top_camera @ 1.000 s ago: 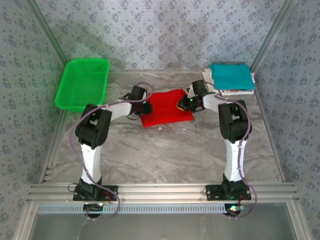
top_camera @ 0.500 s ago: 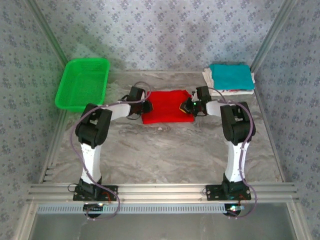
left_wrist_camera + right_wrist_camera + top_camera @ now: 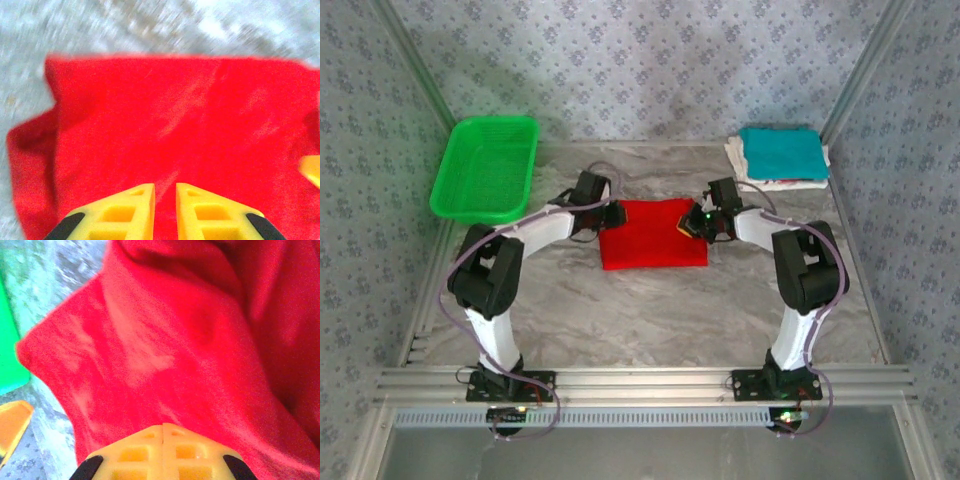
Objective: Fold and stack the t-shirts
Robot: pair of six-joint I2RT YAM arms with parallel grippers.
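Grey marbled table (image 3: 650,310), closed in by patterned walls (image 3: 640,60), seen from above. The red t-shirt (image 3: 653,240) lies folded into a rough rectangle, between the two hands. The left hand (image 3: 610,215) sits at the shirt's left edge and the right hand (image 3: 692,222) at its far right corner. Well beyond the right hand and to its right, the teal t-shirt (image 3: 780,152) lies folded on top of the whitish t-shirt (image 3: 775,184). A green basket (image 3: 485,165) stands beyond the left hand, off to its left.

From the left wrist, the left hand (image 3: 165,186) has its yellow fingers (image 3: 132,205) drawn nearly together, with only a narrow slit between them. Red cloth shows through that slit, but the hand is not pinched on the red t-shirt (image 3: 175,115), which spreads out ahead of the tips. Blurred table (image 3: 150,25) lies past the cloth.

From the right wrist, the right hand (image 3: 163,427) has its jaws pressed fully together on the red t-shirt (image 3: 165,340). The cloth rises in bunched folds straight from the tips. A sliver of the green basket (image 3: 7,355) shows off to the left.
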